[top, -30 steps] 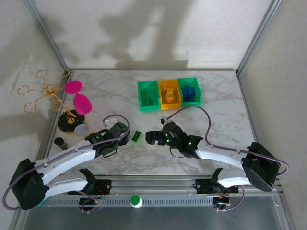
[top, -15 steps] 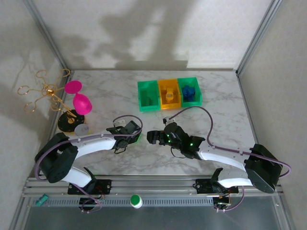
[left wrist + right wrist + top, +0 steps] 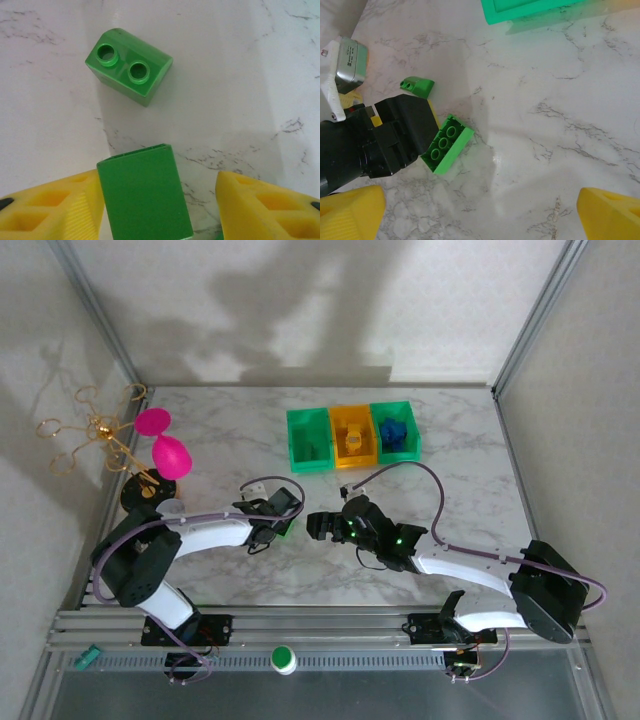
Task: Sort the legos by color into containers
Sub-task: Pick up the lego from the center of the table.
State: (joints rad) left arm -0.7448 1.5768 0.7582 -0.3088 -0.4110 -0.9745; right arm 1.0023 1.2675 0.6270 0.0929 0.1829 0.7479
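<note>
A green lego (image 3: 142, 195) lies on its side between my left gripper (image 3: 157, 200) fingers. It rests against the left finger (image 3: 60, 205), with a gap to the right finger (image 3: 265, 205), so the jaws stand open around it. In the right wrist view the same lego (image 3: 447, 142) shows its hollow underside beside the left gripper's black body. A smaller sloped green lego (image 3: 129, 66) lies just ahead. My right gripper (image 3: 477, 210) is wide open and holds nothing, a little to the right of them. The containers (image 3: 352, 435) stand in a row at the back, with blue legos (image 3: 394, 430) in the right one.
One pink goblet (image 3: 160, 438) and a gold wire stand (image 3: 95, 430) occupy the back left. A black and yellow disc (image 3: 140, 495) lies near the left arm. A white and green knob (image 3: 284, 658) sits on the front rail. Enclosure walls close both sides.
My left arm has stretched to the right and its gripper now straddles the green lego. The right arm has hardly moved.
</note>
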